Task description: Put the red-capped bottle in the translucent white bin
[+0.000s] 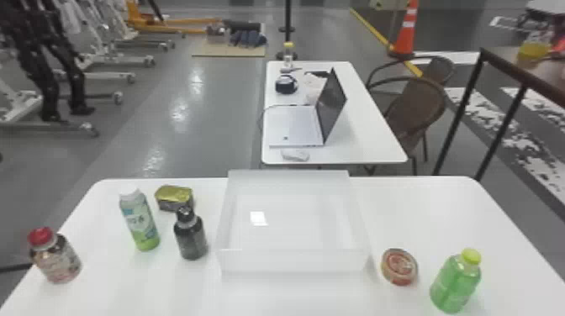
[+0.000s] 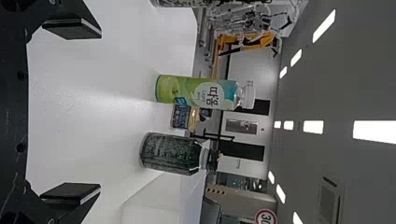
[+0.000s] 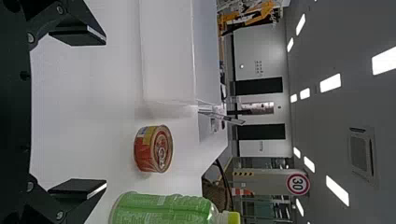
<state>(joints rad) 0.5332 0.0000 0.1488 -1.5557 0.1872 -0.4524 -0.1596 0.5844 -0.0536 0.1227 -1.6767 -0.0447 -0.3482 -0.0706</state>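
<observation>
Head view: there's the red-capped bottle point(image 1: 56, 260), far left on the white table point(image 1: 441, 218), well apart from the translucent white bin point(image 1: 294, 261). Left wrist view: left gripper point(image 2: 99, 111) spread wide, empty, bottle beyond its fingers. Right wrist view: right gripper point(image 3: 105, 112) wide, empty too; ceiling lights point(image 3: 336, 190) glowing.

A white-capped bottle point(image 1: 141, 225) stands near the far left corner of the tabletop point(image 1: 420, 210). A gold-topped tin point(image 1: 174, 194) sits near the far edge, a dark bottle point(image 1: 191, 239) nearer. Toward the right edge are a round red tin point(image 1: 399, 267) and a yellow-capped green bottle point(image 1: 455, 283).
</observation>
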